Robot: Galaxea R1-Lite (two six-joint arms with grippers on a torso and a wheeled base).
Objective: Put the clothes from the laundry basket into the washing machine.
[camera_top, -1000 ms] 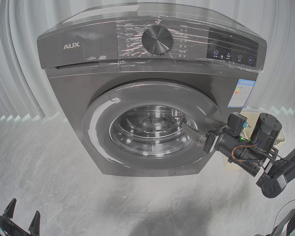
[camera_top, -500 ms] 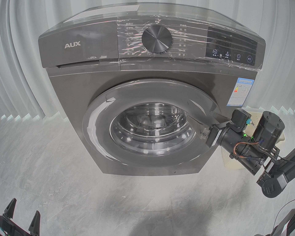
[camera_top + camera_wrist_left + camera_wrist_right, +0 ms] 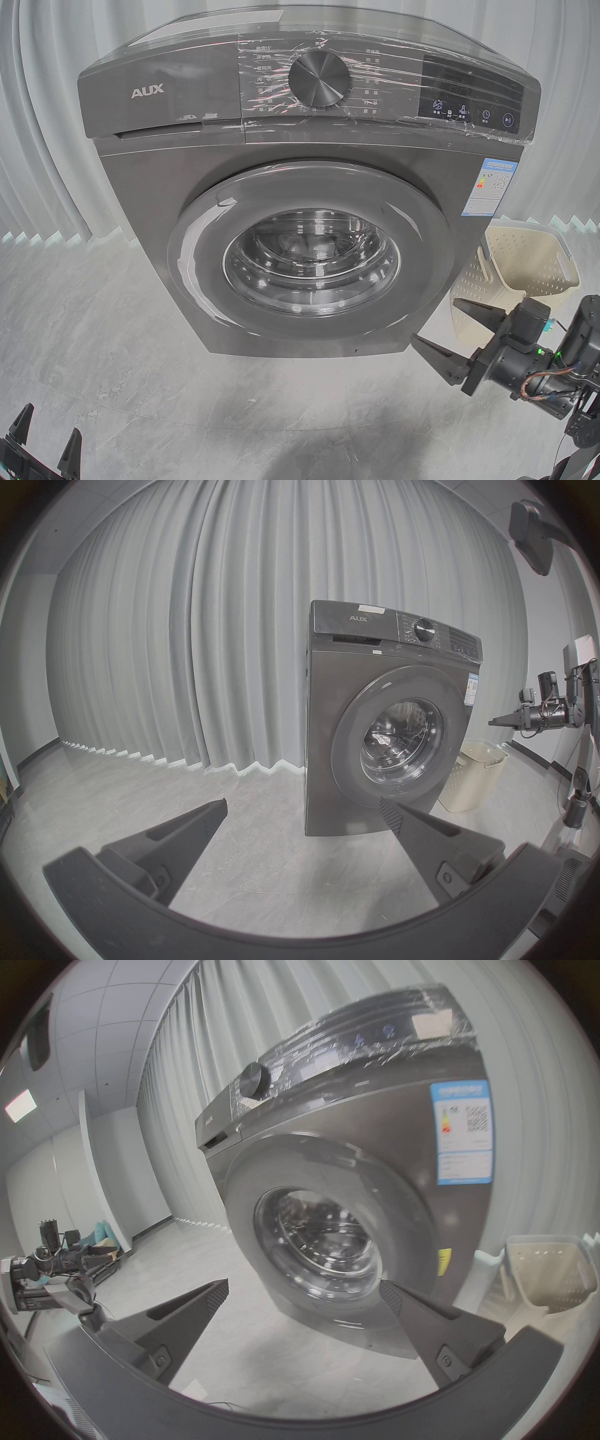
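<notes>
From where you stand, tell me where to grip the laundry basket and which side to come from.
Grip the laundry basket by its top rim, on the wall away from the washing machine, coming down from above with the right gripper, jaws astride the thin wall. It stands upright, mouth open, and its other side sits close beside the machine, so room there looks tight.
</notes>
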